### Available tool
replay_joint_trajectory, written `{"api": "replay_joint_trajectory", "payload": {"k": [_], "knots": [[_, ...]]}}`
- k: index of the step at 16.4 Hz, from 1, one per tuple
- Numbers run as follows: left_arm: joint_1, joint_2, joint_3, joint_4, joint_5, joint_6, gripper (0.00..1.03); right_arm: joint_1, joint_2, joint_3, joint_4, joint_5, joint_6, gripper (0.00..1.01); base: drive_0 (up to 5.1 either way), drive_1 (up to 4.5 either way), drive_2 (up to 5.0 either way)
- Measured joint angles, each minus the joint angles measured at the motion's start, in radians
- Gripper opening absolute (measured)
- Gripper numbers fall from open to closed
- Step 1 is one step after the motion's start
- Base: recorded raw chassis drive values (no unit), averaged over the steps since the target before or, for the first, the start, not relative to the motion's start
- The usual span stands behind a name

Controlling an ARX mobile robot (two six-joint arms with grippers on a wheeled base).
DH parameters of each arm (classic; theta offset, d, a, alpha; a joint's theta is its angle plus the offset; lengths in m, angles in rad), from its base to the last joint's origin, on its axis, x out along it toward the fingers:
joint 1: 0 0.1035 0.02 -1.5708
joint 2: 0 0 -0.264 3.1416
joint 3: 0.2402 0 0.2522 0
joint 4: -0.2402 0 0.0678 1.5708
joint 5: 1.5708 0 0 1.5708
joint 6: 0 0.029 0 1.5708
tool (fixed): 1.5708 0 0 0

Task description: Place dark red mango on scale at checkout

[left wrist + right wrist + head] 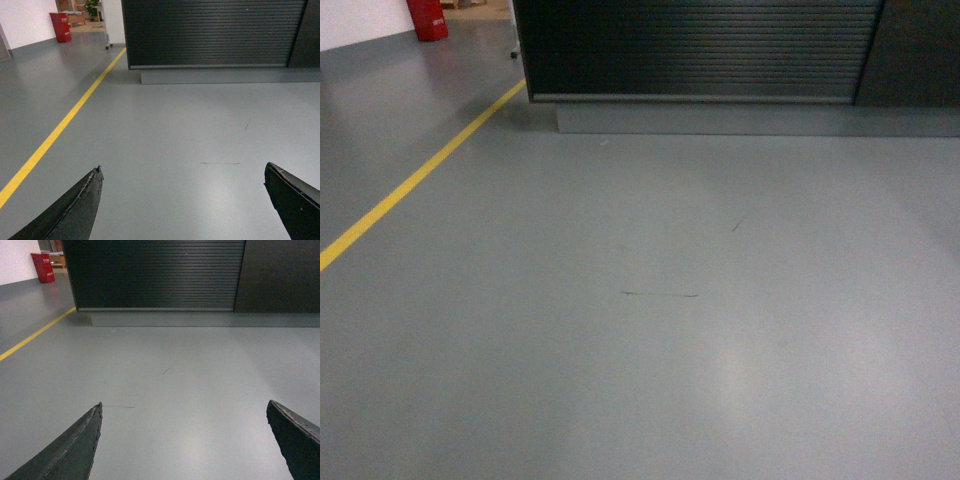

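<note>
Nothing of the arms shows in the head view, only the wrist cams catch the body. Left gripper point(182, 172): both fingers point(75, 210) poke up from the bottom corners of the frame, dark, tapered, tips far apart w/ nothing between them, so wide open. Right gripper point(184, 407): same deal, one finger point(72, 450) bottom left, the other bottom right, spread wide, holding nothing. Both tilted slightly down and fwd, tips hanging in the air, not touching anything.
</note>
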Motion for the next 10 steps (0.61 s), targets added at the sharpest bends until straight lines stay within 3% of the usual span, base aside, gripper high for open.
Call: {"api": "replay_joint_trajectory", "payload": {"k": [10], "knots": [[0.0, 0.0, 0.0, 0.0, 0.0, 0.0, 0.98, 0.0, 0.0, 0.0, 0.001, 0.0, 0.0, 0.98, 0.0, 4.3, -4.3]]}}
